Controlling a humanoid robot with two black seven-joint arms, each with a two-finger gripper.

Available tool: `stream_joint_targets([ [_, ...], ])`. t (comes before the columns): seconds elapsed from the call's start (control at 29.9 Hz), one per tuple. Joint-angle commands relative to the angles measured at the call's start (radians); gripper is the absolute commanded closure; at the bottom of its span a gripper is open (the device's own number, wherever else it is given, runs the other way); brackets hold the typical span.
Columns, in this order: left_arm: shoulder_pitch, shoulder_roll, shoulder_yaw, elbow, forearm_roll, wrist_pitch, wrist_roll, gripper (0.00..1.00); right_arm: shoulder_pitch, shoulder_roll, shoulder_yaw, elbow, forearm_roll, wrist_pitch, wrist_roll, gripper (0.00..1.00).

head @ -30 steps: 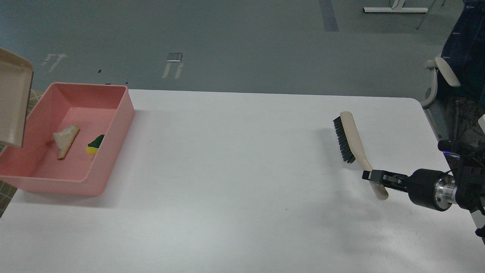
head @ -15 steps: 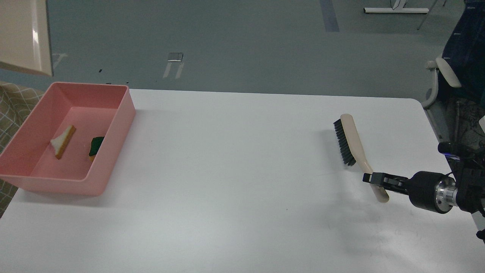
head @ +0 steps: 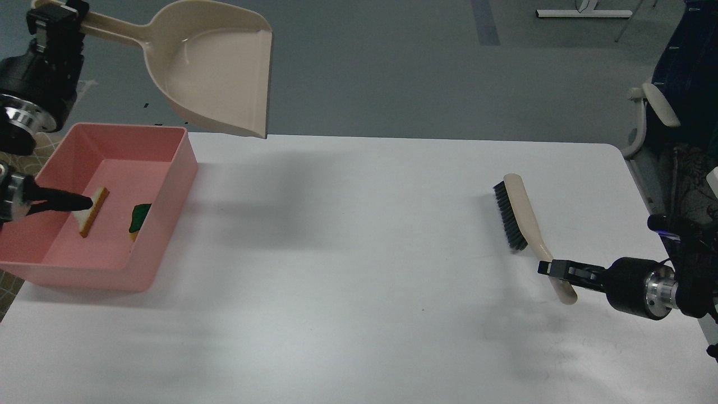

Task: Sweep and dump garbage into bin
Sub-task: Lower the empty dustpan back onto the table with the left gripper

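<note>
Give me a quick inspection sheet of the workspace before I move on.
Surface: white table, only shadows on the open middle.
Job's things: pink bin at the left edge; bread-like slice and green-yellow scrap lie inside it.
Clutter: nothing seen.
Hands: left hand holds the empty beige dustpan by its handle, raised above the bin's far side; right hand is clamped on the brush handle, bristles toward the table.
Cables: thin dark wiring near the right arm.
Surroundings: grey floor, a chair at the right.

1 head view looks forward and down over the white table; floor beyond.
</note>
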Motion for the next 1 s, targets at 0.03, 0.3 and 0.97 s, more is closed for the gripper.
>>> stream_joint_targets([
  [0.03, -0.019, -0.12, 0.127, 0.0, 0.002, 0.066, 0.004, 1.0, -0.001, 0.0, -0.001, 0.0, 0.0, 0.0, 0.0, 1.0],
  [0.3, -0.006, -0.221, 0.272, 0.014, 0.003, 0.201, -0.012, 1.0, -0.001, -0.001, -0.001, 0.0, 0.0, 0.0, 0.0, 1.0],
  [0.97, 0.132, -0.271, 0.408, 0.091, 0.03, 0.267, -0.177, 1.0, -0.002, -0.001, -0.001, 0.002, 0.002, 0.001, 0.0, 1.0],
])
